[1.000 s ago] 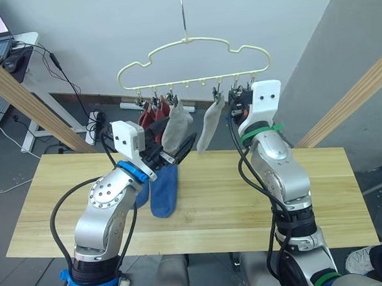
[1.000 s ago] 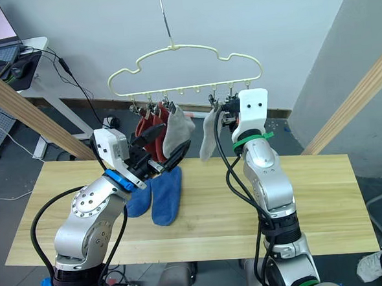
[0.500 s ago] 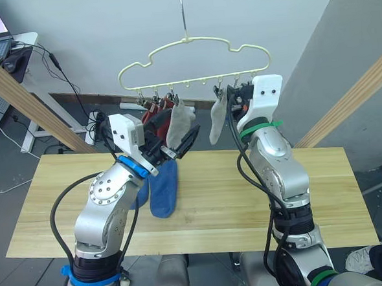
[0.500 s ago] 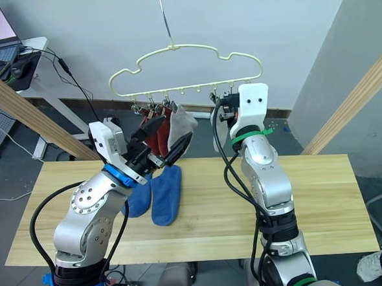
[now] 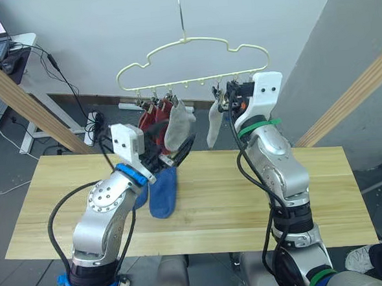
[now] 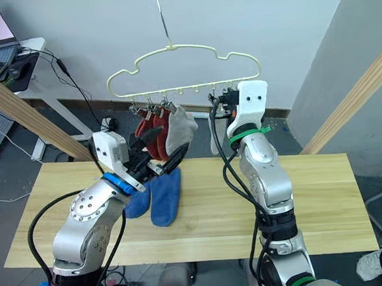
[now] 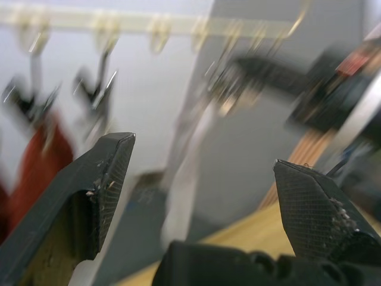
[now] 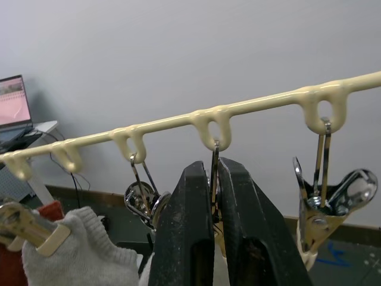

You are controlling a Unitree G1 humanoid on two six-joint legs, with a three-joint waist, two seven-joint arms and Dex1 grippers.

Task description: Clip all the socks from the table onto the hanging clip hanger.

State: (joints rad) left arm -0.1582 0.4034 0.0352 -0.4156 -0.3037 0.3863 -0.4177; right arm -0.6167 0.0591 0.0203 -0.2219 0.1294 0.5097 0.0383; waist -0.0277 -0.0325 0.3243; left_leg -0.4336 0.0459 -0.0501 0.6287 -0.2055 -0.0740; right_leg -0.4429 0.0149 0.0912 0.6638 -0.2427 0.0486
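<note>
Two blue socks (image 5: pixel 161 191) are laid on the table (image 5: pixel 324 193); the left gripper (image 5: pixel 173 152) is held open above them; the right gripper (image 8: pixel 214 196) is pinched on a clip (image 8: pixel 213 179) of the clip hanger (image 5: pixel 192 62), where red socks (image 5: pixel 155 114) and grey socks (image 5: pixel 178 127) are hung

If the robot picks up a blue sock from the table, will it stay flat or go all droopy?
Probably droopy: the blue socks lie limp on the table, and the grey sock already clipped to the clip hanger hangs slack. Likely light too.
</note>
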